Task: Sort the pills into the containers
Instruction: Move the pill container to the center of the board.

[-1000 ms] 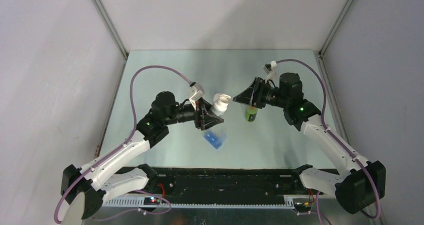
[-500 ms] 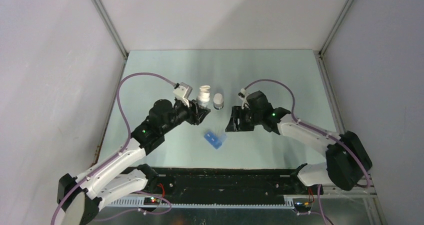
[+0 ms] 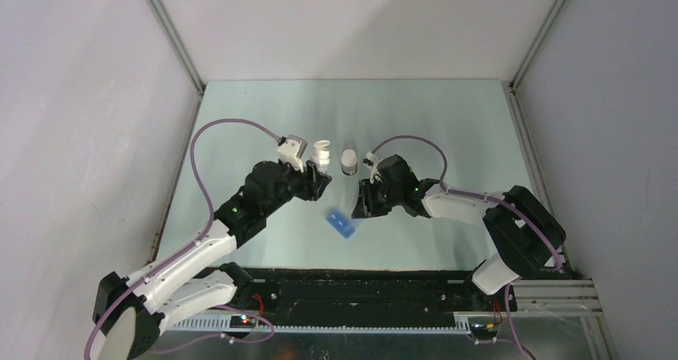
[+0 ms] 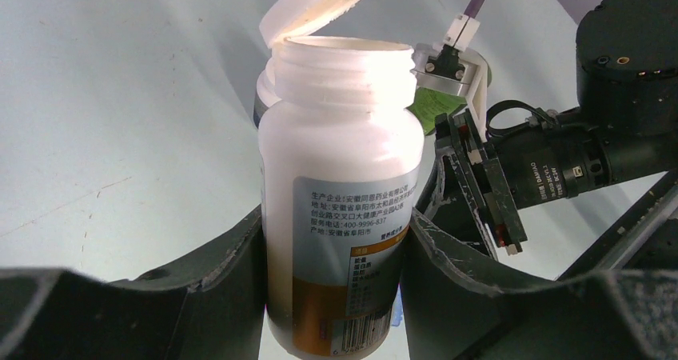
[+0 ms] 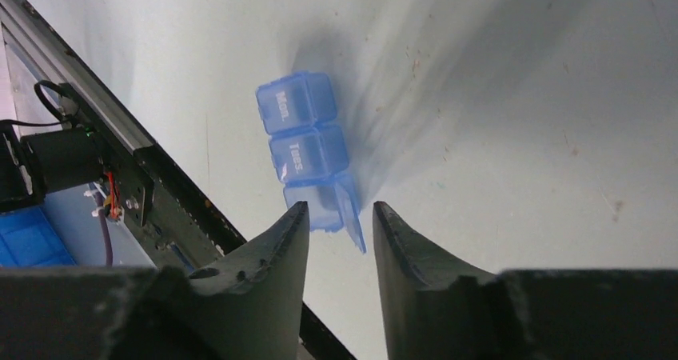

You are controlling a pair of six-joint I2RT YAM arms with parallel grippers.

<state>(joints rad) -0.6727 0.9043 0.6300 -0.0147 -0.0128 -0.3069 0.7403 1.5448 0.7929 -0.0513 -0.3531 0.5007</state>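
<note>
My left gripper (image 3: 320,181) is shut on a white bottle (image 3: 323,152) whose flip lid is open; it stands upright between the fingers in the left wrist view (image 4: 340,184). The translucent blue pill box (image 3: 342,224) lies on the table near the front. In the right wrist view (image 5: 305,144) its "Mon." and "Tues." compartments are shut and the third compartment (image 5: 324,208) has its lid flipped open. My right gripper (image 3: 364,206) is open and empty, its fingertips (image 5: 297,216) just above the box's open end. No pills show.
A second white-capped bottle (image 3: 348,162) stands behind the grippers. A bit of a green bottle (image 4: 432,104) shows behind the right wrist. The black base rail (image 3: 360,284) runs along the table's near edge, close to the box.
My right arm has swung left and down from the green bottle to the pill box. My left arm has lowered the white bottle a little and turned it.
</note>
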